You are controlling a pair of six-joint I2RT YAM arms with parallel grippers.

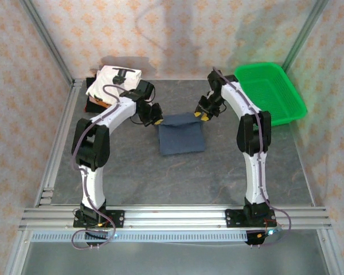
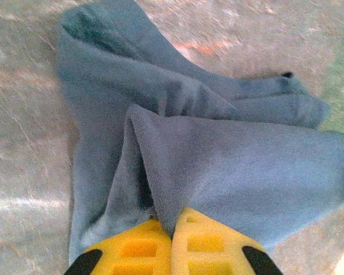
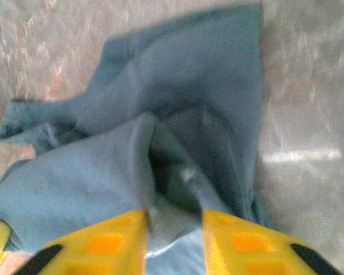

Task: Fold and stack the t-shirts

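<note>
A dusty navy-blue t-shirt (image 1: pixel 182 137) lies folded into a rough rectangle on the grey table's middle. My left gripper (image 1: pixel 155 116) is at its far left corner. In the left wrist view the left gripper (image 2: pixel 171 222) pinches a raised fold of the blue cloth (image 2: pixel 229 166) between nearly touching yellow fingers. My right gripper (image 1: pixel 202 114) is at the far right corner. Its yellow fingers stand apart in the right wrist view, with loose blue cloth (image 3: pixel 200 74) lying in the gap of the right gripper (image 3: pixel 174 216). A stack of folded t-shirts (image 1: pixel 112 83), a white one with black print on top, sits at the back left.
A green plastic mesh basket (image 1: pixel 272 91) stands at the back right, just beyond the right arm. Patterned walls close the back and sides. An aluminium rail (image 1: pixel 172 217) runs along the near edge, and bare grey tabletop (image 1: pixel 178 177) lies in front of the shirt.
</note>
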